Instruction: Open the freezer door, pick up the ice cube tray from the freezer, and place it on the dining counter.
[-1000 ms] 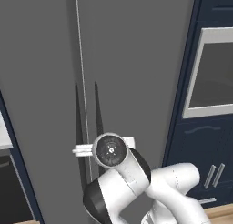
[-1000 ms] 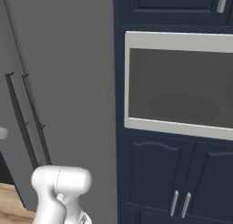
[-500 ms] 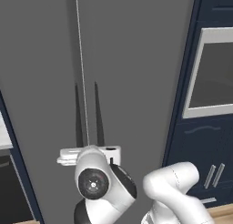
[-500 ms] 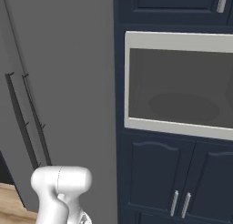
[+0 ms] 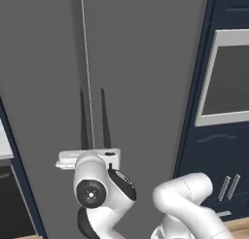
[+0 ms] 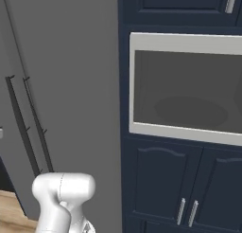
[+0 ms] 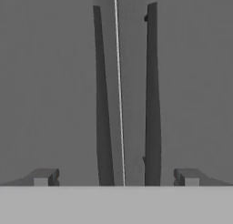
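Here the tall, narrow dark grey freezer door [image 5: 48,87] is shut, straight ahead of the white two-finger gripper [image 7: 116,180]. Its long thin black bar handle [image 7: 102,104] runs vertically, just left of the door seam. The wider grey door [image 5: 146,87] carries a matching bar [image 7: 152,104] just right of that seam. The jaws stand wide apart, empty, set crosswise to the bars. In the hand view both bars fall between the fingertips [image 7: 43,178], so the grasp probably needs a shift left onto the freezer's bar alone. The right base view adds the short posts holding each bar [image 6: 21,128] off its panel.
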You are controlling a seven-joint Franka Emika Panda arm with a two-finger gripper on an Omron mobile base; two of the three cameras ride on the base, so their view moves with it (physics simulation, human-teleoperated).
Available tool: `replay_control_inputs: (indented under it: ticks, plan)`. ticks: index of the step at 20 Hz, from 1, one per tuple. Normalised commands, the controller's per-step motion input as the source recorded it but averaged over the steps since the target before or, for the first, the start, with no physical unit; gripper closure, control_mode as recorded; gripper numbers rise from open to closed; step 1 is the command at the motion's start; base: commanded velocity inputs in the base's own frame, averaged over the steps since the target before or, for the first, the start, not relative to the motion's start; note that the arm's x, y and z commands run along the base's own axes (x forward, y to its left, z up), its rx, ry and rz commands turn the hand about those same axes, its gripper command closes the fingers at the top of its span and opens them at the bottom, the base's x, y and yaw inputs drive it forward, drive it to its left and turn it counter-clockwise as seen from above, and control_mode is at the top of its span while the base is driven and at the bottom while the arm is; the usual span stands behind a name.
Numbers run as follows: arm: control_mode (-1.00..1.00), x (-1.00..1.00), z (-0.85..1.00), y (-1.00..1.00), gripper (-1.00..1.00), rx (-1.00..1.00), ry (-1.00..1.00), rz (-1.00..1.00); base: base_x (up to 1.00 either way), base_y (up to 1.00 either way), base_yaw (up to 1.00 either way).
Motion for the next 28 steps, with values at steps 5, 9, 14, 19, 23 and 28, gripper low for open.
replay_control_inputs:
  ticks: [5,9,14,19,23,28]
  plan:
    - [-1.0,0.29,0.0,0.0,-1.0,0.0,-0.15,0.0,0.0,0.0,0.0]
    - [-1.0,0.22,0.0,0.0,-1.0,0.0,-0.14,0.0,0.0,0.0,0.0]
    - [-1.0,0.27,0.0,0.0,-1.0,0.0,-0.07,0.0,0.0,0.0,0.0]
    - [-1.0,0.33,0.0,0.06,-1.0,0.0,0.0,0.0,0.0,0.0,0.0]
    - [-1.0,0.33,0.0,0.19,-1.0,0.0,0.0,0.0,0.0,0.0,0.0]
    - [-1.0,0.21,0.0,0.22,-1.0,0.0,0.0,0.0,0.0,0.0,0.0]
